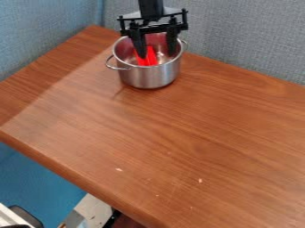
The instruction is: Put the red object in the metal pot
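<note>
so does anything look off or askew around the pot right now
Nothing is spilled or damaged. The one oddity: the red object lies slanted inside the metal pot, one end propped toward the rim rather than flat. The hand hangs over it with fingers spread. The wooden table shows nothing else.

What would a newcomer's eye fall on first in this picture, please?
The bright red object lying inside the metal pot at the far edge of the wooden table. Right above it hangs the black gripper, jaws apart over the pot's mouth.
</note>
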You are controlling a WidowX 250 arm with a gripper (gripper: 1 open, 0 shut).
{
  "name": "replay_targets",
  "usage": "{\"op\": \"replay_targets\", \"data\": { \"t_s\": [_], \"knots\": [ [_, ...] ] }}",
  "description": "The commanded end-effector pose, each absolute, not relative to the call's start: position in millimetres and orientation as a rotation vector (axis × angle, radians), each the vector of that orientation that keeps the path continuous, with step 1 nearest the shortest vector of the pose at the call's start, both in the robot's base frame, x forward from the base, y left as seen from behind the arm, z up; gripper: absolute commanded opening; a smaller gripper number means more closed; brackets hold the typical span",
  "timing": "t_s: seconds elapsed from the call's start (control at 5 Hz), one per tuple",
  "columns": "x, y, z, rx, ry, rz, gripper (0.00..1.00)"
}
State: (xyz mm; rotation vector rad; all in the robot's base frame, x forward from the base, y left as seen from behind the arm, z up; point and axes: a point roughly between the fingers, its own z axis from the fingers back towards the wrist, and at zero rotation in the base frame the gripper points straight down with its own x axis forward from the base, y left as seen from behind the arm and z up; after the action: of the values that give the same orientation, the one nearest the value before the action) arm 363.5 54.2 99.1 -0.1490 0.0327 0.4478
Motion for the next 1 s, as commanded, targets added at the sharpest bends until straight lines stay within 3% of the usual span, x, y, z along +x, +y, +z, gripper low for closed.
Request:
{"op": "replay_targets", "data": {
  "t_s": [0.0, 0.2, 0.4, 0.6, 0.8],
  "knots": [
    [371.7, 57.4, 116.3, -0.136, -0.027, 0.439, 1.00],
    [371.8, 58.3, 114.5, -0.125, -0.024, 0.442, 0.00],
    [372.5, 60.1, 111.5, -0.112, -0.021, 0.445, 0.00],
    [373.2, 59.7, 111.2, -0.120, -0.006, 0.451, 1.00],
    [374.1, 59.4, 110.9, -0.127, 0.008, 0.456, 1.00]
  ]
}}
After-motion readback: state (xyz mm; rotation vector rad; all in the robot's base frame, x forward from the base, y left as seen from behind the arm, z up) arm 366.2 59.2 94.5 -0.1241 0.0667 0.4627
